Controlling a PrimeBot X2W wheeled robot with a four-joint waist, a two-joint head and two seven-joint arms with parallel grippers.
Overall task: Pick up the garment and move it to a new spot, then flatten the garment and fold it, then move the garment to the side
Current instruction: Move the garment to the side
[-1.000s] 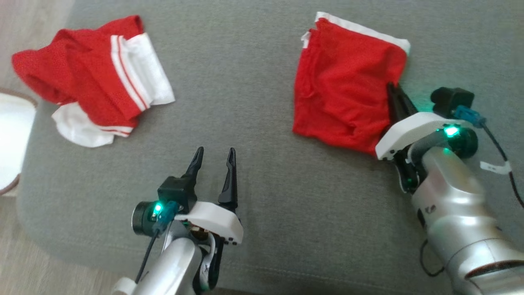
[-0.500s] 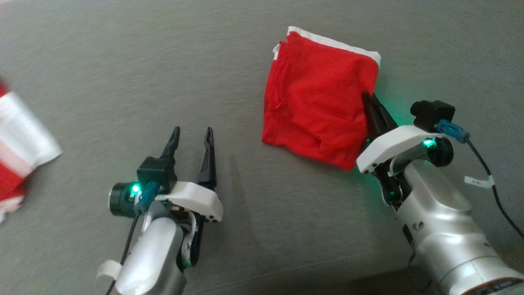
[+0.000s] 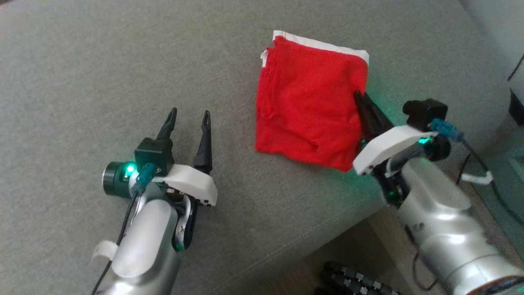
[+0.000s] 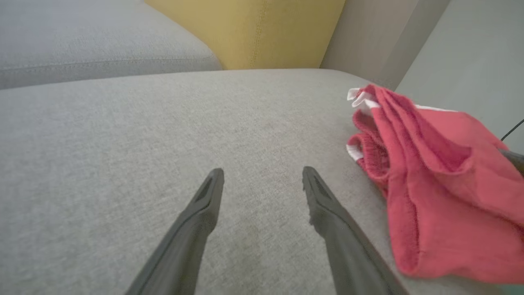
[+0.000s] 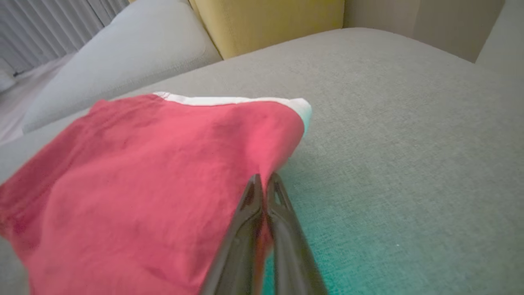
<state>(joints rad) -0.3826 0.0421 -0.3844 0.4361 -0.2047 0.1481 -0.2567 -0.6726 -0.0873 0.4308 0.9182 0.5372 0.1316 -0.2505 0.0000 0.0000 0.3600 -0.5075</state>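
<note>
Mesh garment (image 3: 307, 98), red, squarish, on woven cushion (image 3: 102, 53)

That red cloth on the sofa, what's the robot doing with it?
The robot is handling a folded red garment that lies on a grey sofa cushion. Its right pincer is shut on the garment's right edge, near the cushion's front corner. Its left pincer hovers open over bare cushion to the left, holding nothing.
</note>
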